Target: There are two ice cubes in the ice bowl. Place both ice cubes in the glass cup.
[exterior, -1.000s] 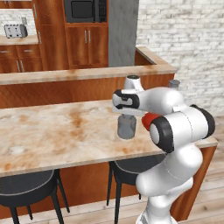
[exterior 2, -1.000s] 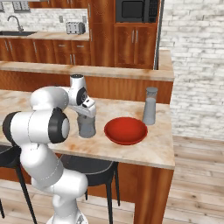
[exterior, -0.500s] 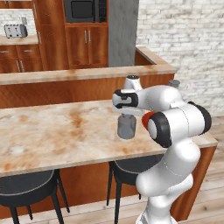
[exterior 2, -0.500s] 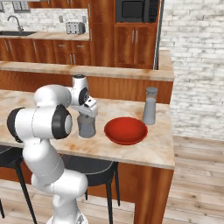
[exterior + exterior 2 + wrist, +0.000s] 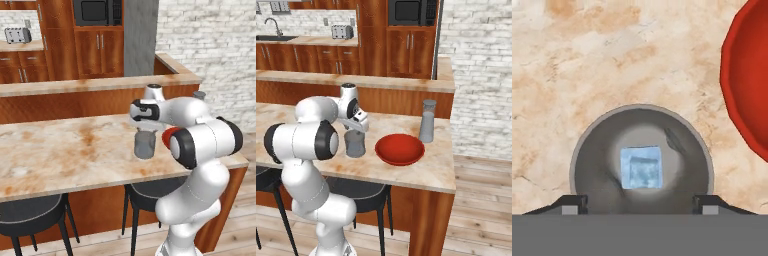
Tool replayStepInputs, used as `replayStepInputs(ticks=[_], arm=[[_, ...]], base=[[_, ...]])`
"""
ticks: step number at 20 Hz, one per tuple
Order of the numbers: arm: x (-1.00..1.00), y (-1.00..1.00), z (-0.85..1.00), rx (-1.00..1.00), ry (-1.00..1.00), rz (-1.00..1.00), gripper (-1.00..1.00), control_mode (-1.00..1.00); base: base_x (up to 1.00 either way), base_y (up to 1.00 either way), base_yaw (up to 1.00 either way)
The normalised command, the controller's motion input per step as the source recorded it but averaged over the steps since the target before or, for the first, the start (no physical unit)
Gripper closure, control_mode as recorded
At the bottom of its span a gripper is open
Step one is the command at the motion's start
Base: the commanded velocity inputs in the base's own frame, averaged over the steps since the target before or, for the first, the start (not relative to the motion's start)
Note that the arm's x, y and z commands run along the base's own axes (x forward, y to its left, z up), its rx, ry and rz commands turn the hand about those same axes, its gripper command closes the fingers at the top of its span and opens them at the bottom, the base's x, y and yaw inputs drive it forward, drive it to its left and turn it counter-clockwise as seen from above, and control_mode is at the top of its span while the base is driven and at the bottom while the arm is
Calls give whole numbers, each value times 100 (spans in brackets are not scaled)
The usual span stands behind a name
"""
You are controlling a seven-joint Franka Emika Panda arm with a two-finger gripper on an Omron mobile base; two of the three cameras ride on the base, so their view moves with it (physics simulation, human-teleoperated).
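glossy white rounded arm [image 5: 200, 150], black joint bands, dark wrist housing

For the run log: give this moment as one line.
gripper: open, above glass cup | ice cube: in cup | ice bowl: beside cup, on counter

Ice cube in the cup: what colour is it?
Pale translucent blue ice cube; clearest in the hand view.

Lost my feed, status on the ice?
Tool open, above glass cup. One ice cube in cup. Ice bowl beside it. Nothing in the way.
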Motion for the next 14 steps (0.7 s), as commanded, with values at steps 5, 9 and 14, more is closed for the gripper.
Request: replayStepInputs(ticks=[5, 9, 14], arm=[[-83, -1, 45, 7, 0, 0, -100, -100], [-100, 0, 29, 2, 0, 0, -100, -100], [-100, -6, 23, -3, -34, 0, -100, -100]], base=[[0, 0, 0], [0, 0, 0], [0, 0, 0]])
